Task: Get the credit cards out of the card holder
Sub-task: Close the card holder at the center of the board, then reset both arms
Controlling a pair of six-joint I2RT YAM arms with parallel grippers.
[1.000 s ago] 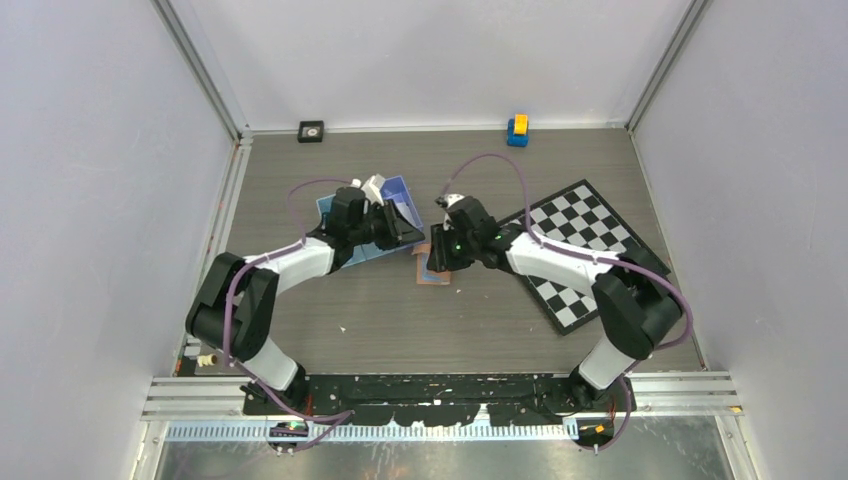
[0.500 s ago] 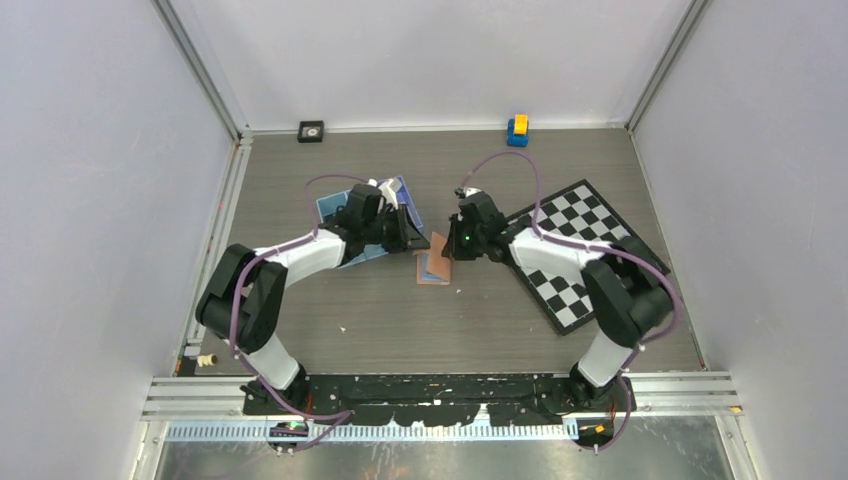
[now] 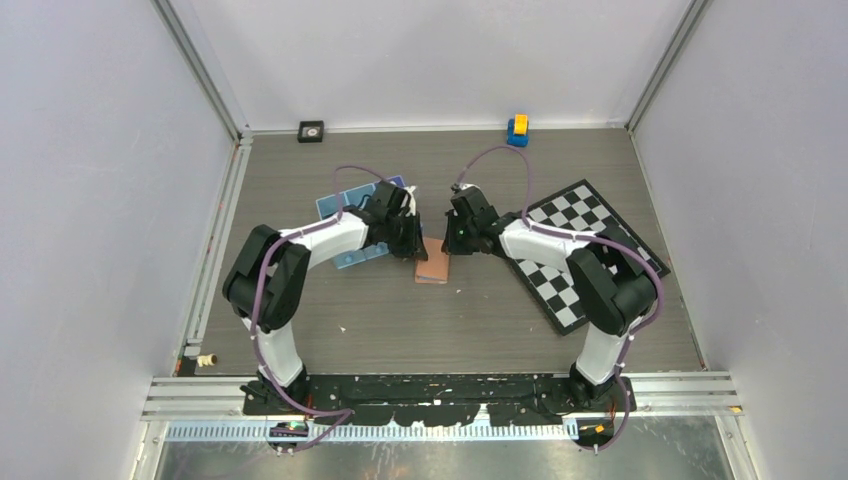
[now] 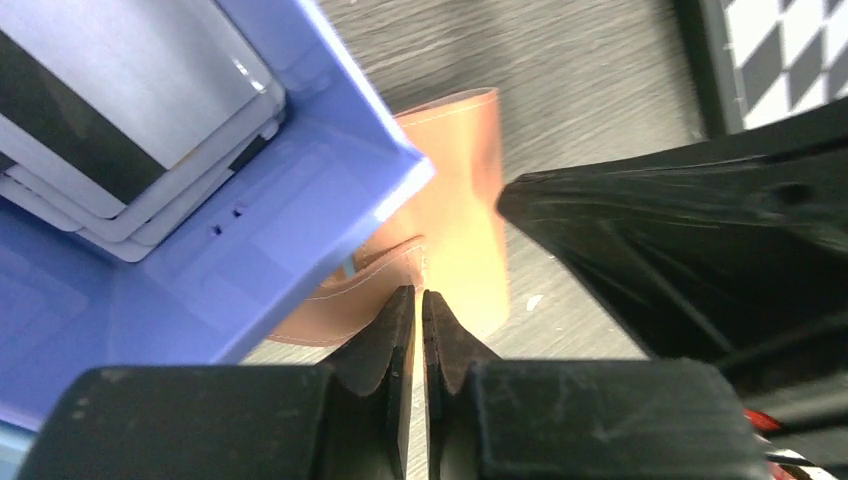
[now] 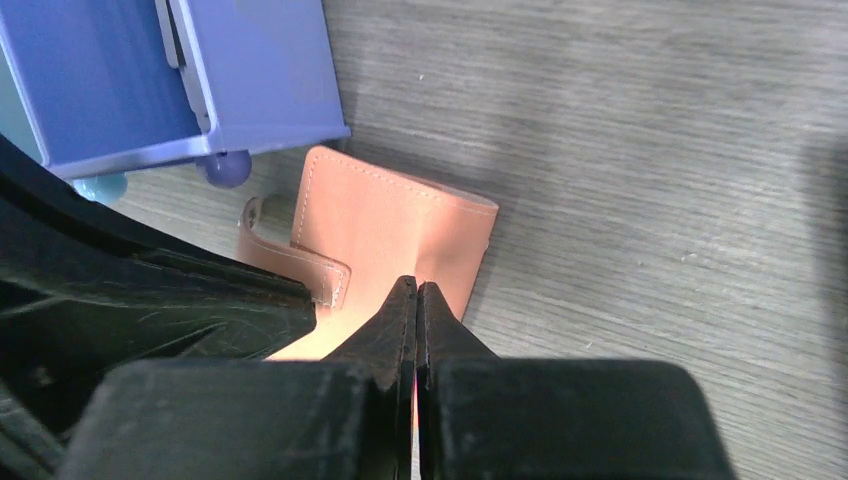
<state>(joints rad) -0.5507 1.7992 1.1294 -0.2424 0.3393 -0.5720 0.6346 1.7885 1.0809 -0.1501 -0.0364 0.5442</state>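
The tan card holder (image 3: 432, 268) lies flat on the table between both arms, its strap (image 5: 300, 265) toward the left arm. No card shows in it. My left gripper (image 4: 421, 293) is shut to a hairline slit, tips over the card holder (image 4: 455, 190) by its strap, with nothing seen between them. The right gripper (image 5: 416, 285) is shut, its tips on the card holder (image 5: 390, 220) near its edge. Pale credit cards (image 4: 110, 120) with a dark stripe lie stacked in the blue tray (image 4: 300, 200). In the top view my left gripper (image 3: 412, 248) faces the right gripper (image 3: 452, 243) closely.
The blue tray (image 3: 340, 207) sits just left of the holder, under the left arm. A checkered board (image 3: 590, 240) lies to the right beneath the right arm. A yellow and blue toy (image 3: 517, 129) and a small black object (image 3: 311, 131) stand along the back wall.
Both grippers have come down lower at the holder. The right jaws have shut and the left jaws have narrowed. The bluish patch seen on the holder now barely shows.
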